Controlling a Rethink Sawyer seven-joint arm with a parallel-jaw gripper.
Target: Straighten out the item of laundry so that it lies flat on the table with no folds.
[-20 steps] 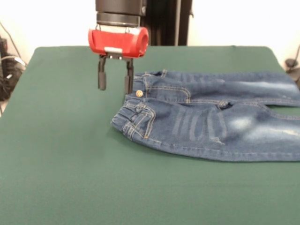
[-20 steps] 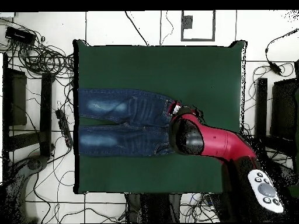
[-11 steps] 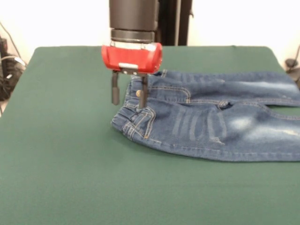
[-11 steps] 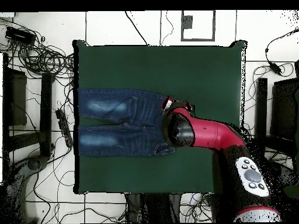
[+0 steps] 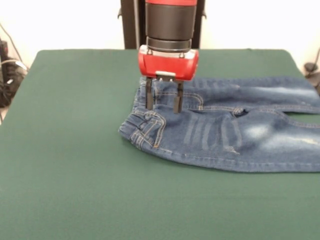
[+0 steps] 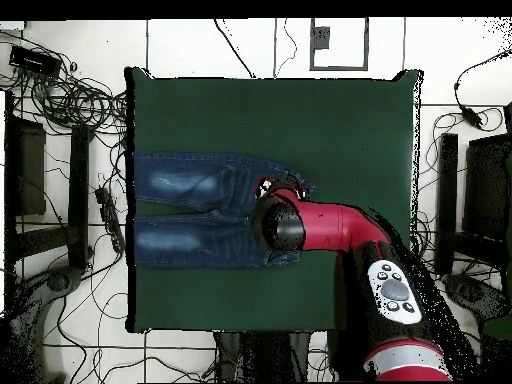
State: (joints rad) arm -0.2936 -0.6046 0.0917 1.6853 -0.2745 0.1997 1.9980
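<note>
We see the gripper [image 5: 163,101] standing with its two dark fingers [image 5: 148,99] parted, a clear gap between them, and nothing caught in that gap; the tips point straight down onto the waistband end of the jeans [image 5: 235,130], though we cannot tell whether they touch the denim or hang just above it. Above the fingers sits the red gripper housing [image 5: 168,64], and above that the black cylinder of the arm [image 5: 170,22] rises out of the top of the frame, a little right of centre. The jeans lie in the middle and right of the front view, the waistband toward the centre and the two legs running off the right edge. The waistband corner nearest the lower left is bunched and folded over itself, showing tan stitching. The nearer leg carries pale faded patches and lies beside the farther one. Around them spreads the green table [image 5: 75,150], filling most of the frame. In the overhead view the jeans [image 6: 190,210] lie at the left of the table [image 6: 340,130], legs reaching its left edge, while the red arm [image 6: 330,225] comes in from the lower right and covers the waistband.
</note>
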